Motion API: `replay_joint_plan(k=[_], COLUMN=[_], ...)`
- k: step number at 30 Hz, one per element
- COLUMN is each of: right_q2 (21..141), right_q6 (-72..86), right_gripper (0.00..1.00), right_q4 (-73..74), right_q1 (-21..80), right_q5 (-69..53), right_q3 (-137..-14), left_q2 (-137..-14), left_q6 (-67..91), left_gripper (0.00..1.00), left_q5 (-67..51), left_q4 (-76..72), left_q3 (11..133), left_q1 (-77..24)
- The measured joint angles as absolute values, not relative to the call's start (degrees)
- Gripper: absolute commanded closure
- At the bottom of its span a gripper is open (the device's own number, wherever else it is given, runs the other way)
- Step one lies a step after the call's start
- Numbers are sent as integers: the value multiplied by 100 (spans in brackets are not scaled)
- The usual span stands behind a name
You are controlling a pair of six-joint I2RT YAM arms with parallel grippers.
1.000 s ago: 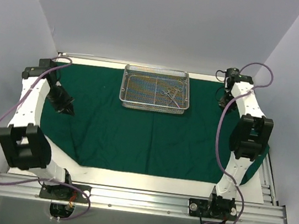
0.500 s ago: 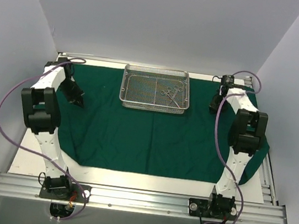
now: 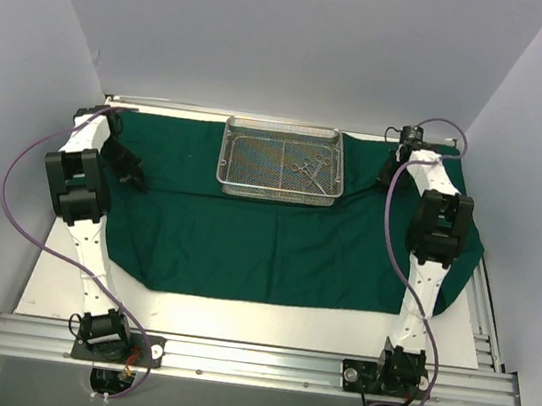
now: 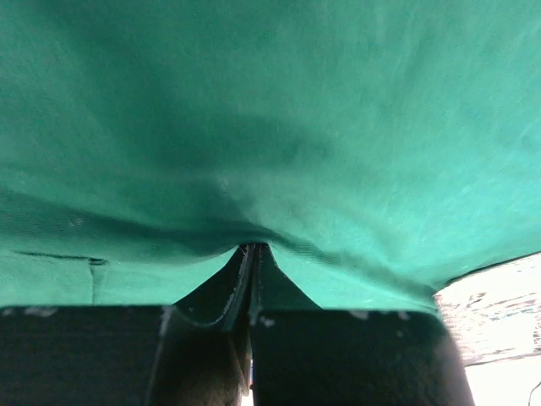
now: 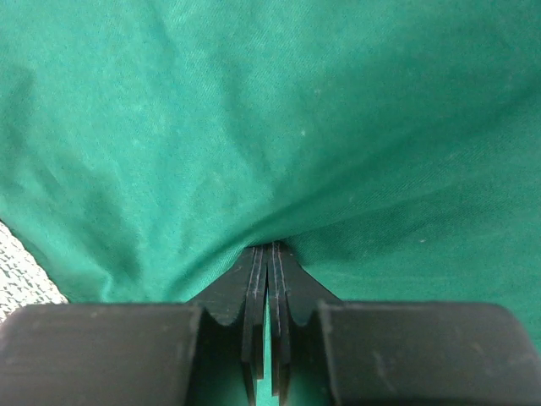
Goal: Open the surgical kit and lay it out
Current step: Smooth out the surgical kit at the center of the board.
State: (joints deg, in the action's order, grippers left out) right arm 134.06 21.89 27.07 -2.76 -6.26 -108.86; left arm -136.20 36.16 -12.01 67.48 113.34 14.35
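White table (image 3: pixel 235 314) is showing nearest me, with the cloth (image 3: pixel 245 245) lying spread beyond it. I am pinching cloth folds in the left gripper (image 4: pixel 251 252) and right gripper (image 5: pixel 269 251), jaws pressed together, probably to tug its far half flat. Only the overhead view is showing the whole tray (image 3: pixel 224 161) farther back on the cloth, instruments (image 3: pixel 311 171) lying inside.

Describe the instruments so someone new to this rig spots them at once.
A dark green drape covers most of the white table. At its far edge, centred, sits a silver wire-mesh tray. The instruments lie in the tray's right half: small, silver, scissor-handled, the only loose items inside it.
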Motion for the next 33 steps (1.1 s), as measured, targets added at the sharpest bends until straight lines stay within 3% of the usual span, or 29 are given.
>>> replay_joint_plan(k=[4,9,16,23,26,29,33], right_q2=[13725,13557,12995,12814,12827,12822,12693], right_q6=[2161,2209,2202,1946,1833,1850,1944], right_gripper=[100,100,100,91,90,79,76], right_q4=[2936,2687,2320,2379,2633,2805,3002], right_q1=[-305,-377,-475,-475,-471,-473,-471], right_q5=[-801,-958,-926,-740,-631,-585,-419], right_q3=[-11445,-11096,-10145,-9918,-10055,-10130,-9994], left_q2=[-14025,-14070,-13478,-12932,-12901,-12905,-12886], left_q6=[3640,3638,3616,3420,3312,3197,3048], left_gripper=[98,98,96,69,64,63,62], left_q5=[-1319,-1363,-1431,-1190,-1037,-873,-644], left_q4=[7063,7102,6735,6560,6545,6604,6584], left_q3=[12016,12075,10978,10110,10167,10516,11133], left_q1=[1474,1485,1566,1608,1632,1651,1656])
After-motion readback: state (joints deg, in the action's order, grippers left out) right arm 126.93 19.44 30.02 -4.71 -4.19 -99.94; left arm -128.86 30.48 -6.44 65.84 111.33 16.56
